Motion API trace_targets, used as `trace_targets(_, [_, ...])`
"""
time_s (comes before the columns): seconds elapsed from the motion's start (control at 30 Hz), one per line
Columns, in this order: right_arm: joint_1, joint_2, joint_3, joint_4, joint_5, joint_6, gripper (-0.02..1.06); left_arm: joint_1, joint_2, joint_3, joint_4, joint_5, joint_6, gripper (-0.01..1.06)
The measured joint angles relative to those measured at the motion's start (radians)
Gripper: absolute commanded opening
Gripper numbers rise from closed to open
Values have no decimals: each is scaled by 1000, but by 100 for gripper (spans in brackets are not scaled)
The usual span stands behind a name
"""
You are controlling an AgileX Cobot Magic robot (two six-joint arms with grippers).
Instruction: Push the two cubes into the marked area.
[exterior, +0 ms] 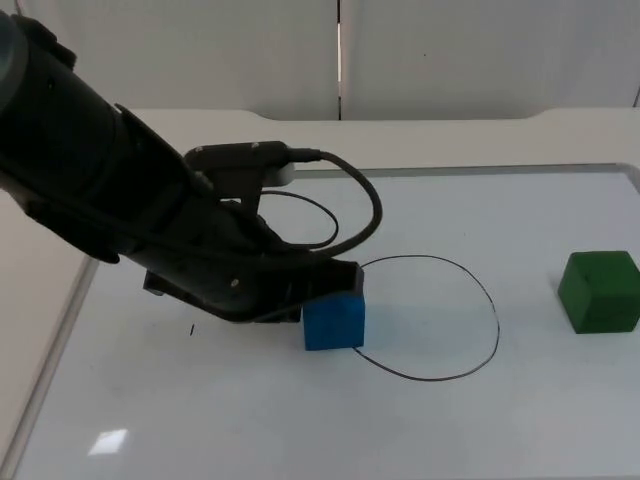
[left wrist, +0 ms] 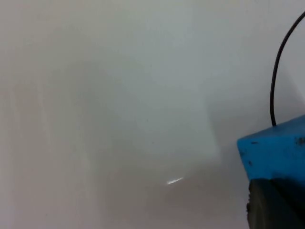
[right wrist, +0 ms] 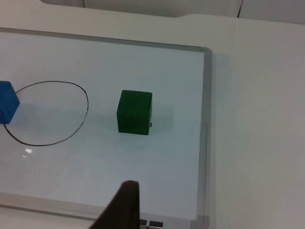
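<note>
A blue cube (exterior: 334,322) sits on the left edge of a black drawn oval (exterior: 497,325) on a whiteboard. My left gripper (exterior: 318,292) is low on the board and pressed against the cube's left upper side; the left wrist view shows the gripper (left wrist: 274,205) touching the blue cube (left wrist: 276,150) with the oval's line (left wrist: 274,81) just beyond. A green cube (exterior: 600,291) stands well right of the oval, outside it. My right gripper (right wrist: 121,207) waits above the board's edge, apart from the green cube (right wrist: 135,112); the blue cube (right wrist: 7,107) and oval (right wrist: 87,102) lie beyond.
The whiteboard has a grey metal frame (exterior: 480,168) whose right rail (right wrist: 206,119) runs close to the green cube. White table surrounds the board, with the grey partition wall behind. A small black mark (exterior: 192,329) lies left of the blue cube.
</note>
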Motion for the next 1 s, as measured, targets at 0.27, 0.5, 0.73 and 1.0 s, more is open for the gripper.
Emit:
trace_targets(0.27, [0,0,0,0,0,0,105,-27,0,0,0,-2,0,0])
trace_targets(0.5, [0,0,0,0,0,0,105,-45,1,-11,0,-2,-7,0])
trace_targets(0.73, [0,0,0,0,0,0,105,-45,1,-11,0,-4,-9,0])
trace_targets(1.0, [0,0,0,0,0,0,105,-47,1,-11,0,-2,-27,0])
